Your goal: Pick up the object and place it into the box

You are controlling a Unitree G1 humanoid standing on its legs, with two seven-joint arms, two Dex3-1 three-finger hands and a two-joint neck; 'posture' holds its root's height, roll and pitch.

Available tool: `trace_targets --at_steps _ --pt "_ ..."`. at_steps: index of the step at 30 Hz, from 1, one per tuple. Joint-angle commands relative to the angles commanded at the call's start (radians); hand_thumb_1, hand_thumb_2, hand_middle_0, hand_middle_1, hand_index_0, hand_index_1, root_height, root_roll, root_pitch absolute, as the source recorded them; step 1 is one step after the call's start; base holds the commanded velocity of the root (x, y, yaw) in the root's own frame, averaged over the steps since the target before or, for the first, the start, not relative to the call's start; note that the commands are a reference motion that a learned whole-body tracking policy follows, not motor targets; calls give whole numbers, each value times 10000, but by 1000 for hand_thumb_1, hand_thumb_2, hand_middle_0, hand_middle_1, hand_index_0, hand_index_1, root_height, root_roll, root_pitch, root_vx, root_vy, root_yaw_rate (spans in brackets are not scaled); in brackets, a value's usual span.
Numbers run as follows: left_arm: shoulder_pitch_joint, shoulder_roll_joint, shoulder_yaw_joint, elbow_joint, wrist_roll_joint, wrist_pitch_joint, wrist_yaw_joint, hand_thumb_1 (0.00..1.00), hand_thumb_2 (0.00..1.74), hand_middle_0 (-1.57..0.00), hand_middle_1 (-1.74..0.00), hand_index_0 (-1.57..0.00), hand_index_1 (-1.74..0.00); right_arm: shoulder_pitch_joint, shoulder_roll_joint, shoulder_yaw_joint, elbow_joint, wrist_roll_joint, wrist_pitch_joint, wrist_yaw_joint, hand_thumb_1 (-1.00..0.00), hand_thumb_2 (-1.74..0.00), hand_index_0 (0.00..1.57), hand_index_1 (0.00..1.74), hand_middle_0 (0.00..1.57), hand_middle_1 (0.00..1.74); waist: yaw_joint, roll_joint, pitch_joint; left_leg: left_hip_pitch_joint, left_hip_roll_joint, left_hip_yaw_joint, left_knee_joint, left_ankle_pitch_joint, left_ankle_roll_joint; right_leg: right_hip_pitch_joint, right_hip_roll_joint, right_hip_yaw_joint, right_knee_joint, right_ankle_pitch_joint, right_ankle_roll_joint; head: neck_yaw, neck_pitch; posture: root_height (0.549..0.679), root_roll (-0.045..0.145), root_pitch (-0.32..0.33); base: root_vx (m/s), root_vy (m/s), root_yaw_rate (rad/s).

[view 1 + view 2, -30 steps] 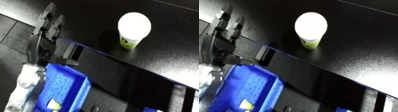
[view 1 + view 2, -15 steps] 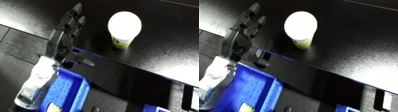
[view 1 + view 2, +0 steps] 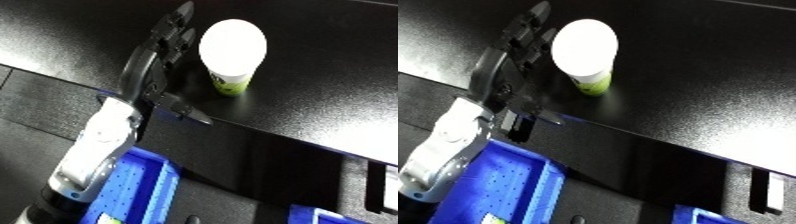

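Closing in now, the left hand point(image 3: 164, 55) has slid up beside the white cup point(image 3: 233, 50), which stands upright on the black table point(image 3: 338, 75). Fingers straight and spread wide, thumb out, gripping nothing. Grasp, lift and drop into the blue bin point(image 3: 505, 175) all remain.

You have a white cup point(image 3: 233, 52) with a yellow-green base standing upright on the black table point(image 3: 338, 75), its bright white top facing you. The blue bin point(image 3: 491, 187) sits below the table's front edge, its perforated floor showing, well apart from the cup.
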Motion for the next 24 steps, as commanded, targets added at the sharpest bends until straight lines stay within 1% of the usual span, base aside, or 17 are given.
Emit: trace_targets --at_steps 8,12,19,24 --pt "-853 -246 -589 1007 -199 -10 112 0 0 0 0 0 0 -271 -11 117 118 97 -7 6 0 0 0 0 0 0 -220 -66 0 -105 75 117 44 20 -3 -172 28 98 3 86 41 -311 126 616 17 2 -17 10 -51" --pt "-1294 -371 -881 1476 -197 31 113 0 0 0 0 0 0 -385 -11 162 174 110 -38 41 0 0 0 0 0 0 -324 -95 0 -136 111 172 70 13 7 -242 38 140 9 121 65 -468 158 616 17 4 -13 10 -44" --pt "-1924 -572 -1284 2407 -324 90 217 350 609 -549 -609 -549 -609 -589 -7 243 268 116 -153 69 0 0 0 0 0 0 -481 -134 0 -150 165 238 120 -29 28 -315 50 204 1 160 104 -634 281 615 17 4 -10 11 -45" --pt "-2243 -650 -1427 3033 -494 -14 198 600 1044 -942 -1044 -942 -1044 -743 -19 300 338 81 -171 65 0 0 0 0 0 0 -563 -141 0 -173 212 289 152 -39 20 -353 48 243 -17 186 121 -721 363 615 18 5 -11 14 -36"
